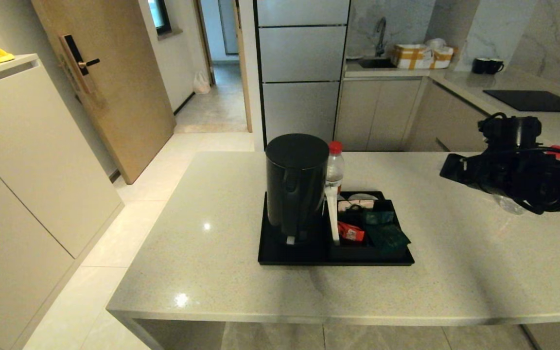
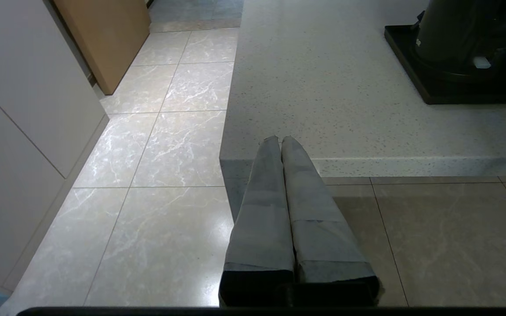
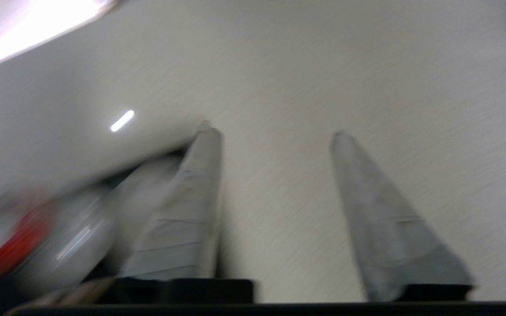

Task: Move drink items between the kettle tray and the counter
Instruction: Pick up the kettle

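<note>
The tall black kettle stands on the black kettle tray in the middle of the beige counter. A red-capped water bottle stands upright just behind it. The dark green packet lies on the sachet box. My right arm hovers over the counter's right side. Its gripper is open with only bare counter between the fingers. A second bottle lies just outside one finger; the arm largely hides it in the head view. My left gripper is shut and empty by the counter's near left corner.
Behind the counter runs an L-shaped worktop with a black cooktop, two mugs and taped boxes. A wooden door and pale cabinets border the tiled floor on the left.
</note>
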